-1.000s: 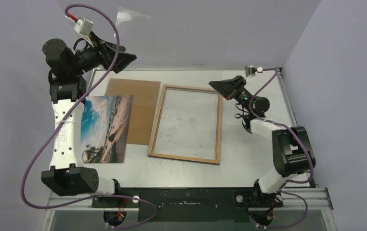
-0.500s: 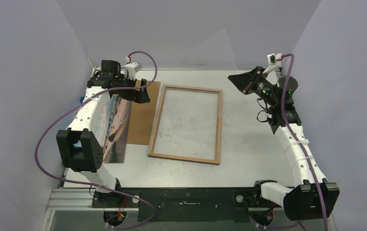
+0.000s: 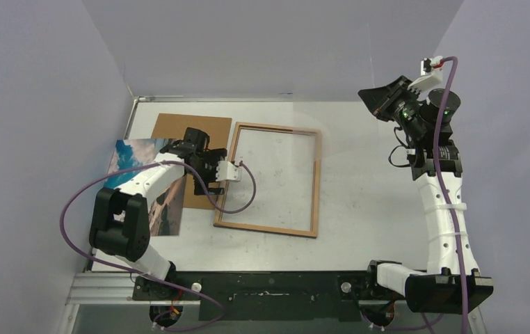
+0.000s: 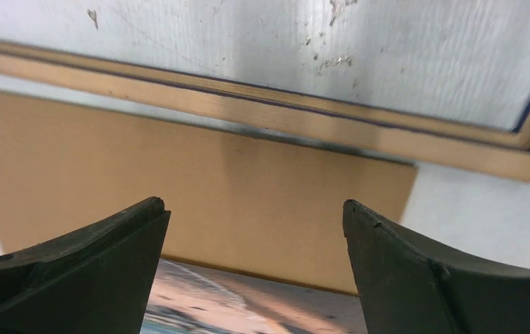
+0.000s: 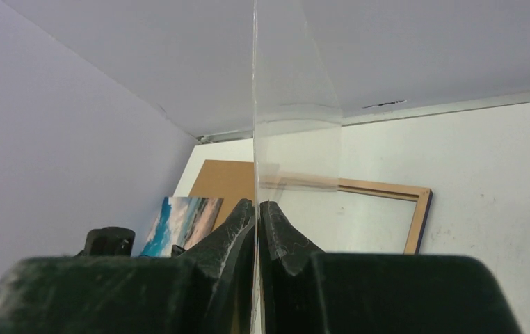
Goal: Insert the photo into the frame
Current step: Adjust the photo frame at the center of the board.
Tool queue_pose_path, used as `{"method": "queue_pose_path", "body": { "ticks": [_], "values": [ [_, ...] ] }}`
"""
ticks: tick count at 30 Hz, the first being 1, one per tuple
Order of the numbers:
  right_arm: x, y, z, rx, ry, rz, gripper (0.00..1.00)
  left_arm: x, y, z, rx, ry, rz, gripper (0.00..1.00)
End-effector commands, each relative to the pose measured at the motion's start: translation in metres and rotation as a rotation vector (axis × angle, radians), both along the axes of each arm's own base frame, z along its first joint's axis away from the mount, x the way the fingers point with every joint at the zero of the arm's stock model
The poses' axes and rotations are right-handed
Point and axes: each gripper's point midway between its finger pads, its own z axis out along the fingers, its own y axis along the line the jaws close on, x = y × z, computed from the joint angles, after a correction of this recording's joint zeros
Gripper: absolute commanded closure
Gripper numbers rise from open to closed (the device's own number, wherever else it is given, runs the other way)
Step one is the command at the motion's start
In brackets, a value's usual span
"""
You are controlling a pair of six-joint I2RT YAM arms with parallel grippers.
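Observation:
The photo [image 3: 133,177], a coast under blue sky, lies flat at the left, and my left arm crosses over it. The frame [image 3: 316,191] lies wood-brown side up in the middle of the table. My left gripper [image 3: 201,179] hangs low and open over the photo's right edge [image 4: 248,306] and the brown board [image 4: 179,167], holding nothing. The frame's rail [image 4: 283,115] lies just beyond. My right gripper [image 3: 387,101] is raised at the back right, shut on a clear pane [image 5: 297,139] that stands upright edge-on between its fingers [image 5: 257,205].
A plain brown backing board [image 3: 193,129] lies between photo and frame, partly under the photo. Grey walls close in the table at the left, back and right. The right wrist view shows the frame [image 5: 419,209], board [image 5: 224,182] and photo [image 5: 182,219] below.
My left arm has swung down from high at the back left to low over the board, and its jaws have stayed open. My right arm has lifted the pane up and to the back right.

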Motion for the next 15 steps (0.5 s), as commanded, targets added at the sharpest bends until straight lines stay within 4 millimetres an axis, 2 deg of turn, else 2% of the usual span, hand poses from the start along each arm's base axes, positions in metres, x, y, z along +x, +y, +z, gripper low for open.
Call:
{"method": "queue_pose_path", "body": {
  "ticks": [1,4,7,13,15],
  "values": [
    [0.001,-0.001,0.037,0.041,-0.078,-0.018,0.95,0.044,-0.008,0.024,0.178,-0.341,-0.466,0.04],
    [-0.001,0.0,0.04,0.036,-0.084,-0.008,0.95,0.057,-0.016,0.014,0.232,-0.363,-0.556,0.03],
    [-0.003,0.0,0.043,0.022,-0.088,-0.005,0.95,0.061,-0.034,0.008,0.233,-0.377,-0.62,0.03],
    [-0.001,-0.01,0.05,0.006,-0.1,-0.032,0.95,0.04,-0.057,-0.021,0.26,-0.327,-0.767,0.0],
    [0.0,-0.015,0.054,0.001,-0.111,-0.049,0.95,0.033,-0.062,-0.028,0.271,-0.282,-0.786,0.07]
  ]
}}
